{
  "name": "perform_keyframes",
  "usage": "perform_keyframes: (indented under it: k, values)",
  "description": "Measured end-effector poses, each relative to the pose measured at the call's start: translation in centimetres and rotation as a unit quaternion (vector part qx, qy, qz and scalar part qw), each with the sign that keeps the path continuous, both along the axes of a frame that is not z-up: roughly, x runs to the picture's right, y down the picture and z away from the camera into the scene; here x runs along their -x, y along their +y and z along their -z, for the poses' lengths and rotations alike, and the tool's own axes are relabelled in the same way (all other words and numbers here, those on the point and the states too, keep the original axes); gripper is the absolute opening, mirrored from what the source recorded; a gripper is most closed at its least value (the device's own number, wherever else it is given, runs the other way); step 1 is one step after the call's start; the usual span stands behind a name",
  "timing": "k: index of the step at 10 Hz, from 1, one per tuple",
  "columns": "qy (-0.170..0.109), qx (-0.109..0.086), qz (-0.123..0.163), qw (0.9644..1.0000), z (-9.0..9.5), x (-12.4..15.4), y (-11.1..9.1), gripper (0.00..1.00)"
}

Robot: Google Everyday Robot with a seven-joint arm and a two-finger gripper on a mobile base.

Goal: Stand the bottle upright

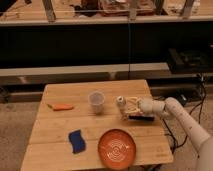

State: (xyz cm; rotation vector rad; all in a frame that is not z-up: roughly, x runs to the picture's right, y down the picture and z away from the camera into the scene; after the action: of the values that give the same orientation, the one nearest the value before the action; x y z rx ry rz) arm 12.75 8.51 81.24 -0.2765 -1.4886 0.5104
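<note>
Lab or workshop, by the look: wooden counter (pixel 65 92) on speckled floor (pixel 15 131), cluttered bench (pixel 75 20) at 12 o'clock, cables (pixel 199 97) at 3 o'clock. Hand (pixel 129 107) over counter's 3 o'clock side.
</note>
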Motion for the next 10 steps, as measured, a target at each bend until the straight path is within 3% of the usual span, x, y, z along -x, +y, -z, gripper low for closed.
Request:
perform_keyframes:
  k: [10]
  values:
    - [-0.006, 0.000, -0.006, 1.0000, 0.04, -0.61, 0.41, 0.16]
